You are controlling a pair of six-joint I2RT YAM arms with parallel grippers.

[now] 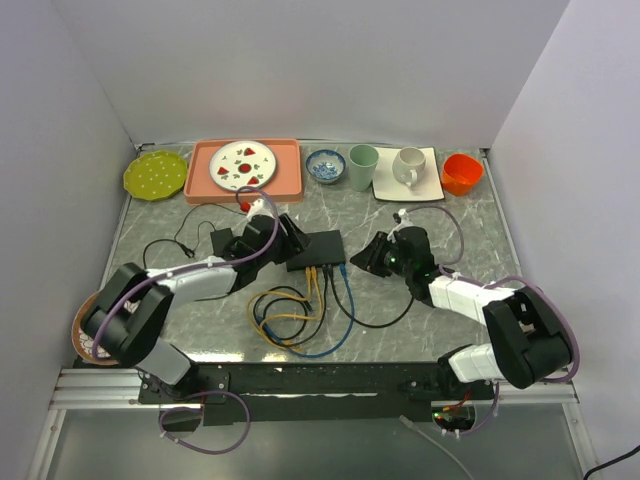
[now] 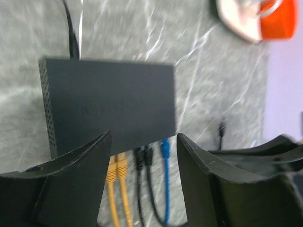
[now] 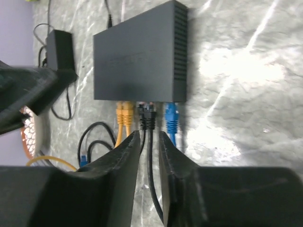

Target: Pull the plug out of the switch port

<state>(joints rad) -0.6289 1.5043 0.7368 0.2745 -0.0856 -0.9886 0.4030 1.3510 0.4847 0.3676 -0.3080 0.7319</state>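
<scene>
The switch [image 1: 318, 248], a flat matte black rectangular box with a dotted vent grille down its short side, lay near the middle of the grey marbled table [image 1: 470, 225], between the two grippers. Its smooth top threw back no glare. Along its near edge the sockets were filled. Two yellow plugs [image 3: 124, 113] sat on the left and a blue plug [image 3: 171, 118] on the right. Between them the black plug [image 3: 147, 114], ribbed at its boot, was seated in its port.

The right gripper [image 3: 149, 137] had its blunt, wedge-shaped black fingers drawn to a slim slot in the air just right of the switch, clear of that plug and its cable. A sliver of gap showed between them, and the jaws held nothing.

The left gripper [image 2: 144, 138] stood at the switch's left end. Its broad dark fingers were spread wide and held nothing, and in its own camera they framed the socket edge. Whether it touched the box could not be told.

A small black adapter block [image 3: 59, 47] lay left of the switch with a thin lead. Yellow, blue and black cable loops [image 1: 290, 320] curled loosely on the near part of the table.
</scene>
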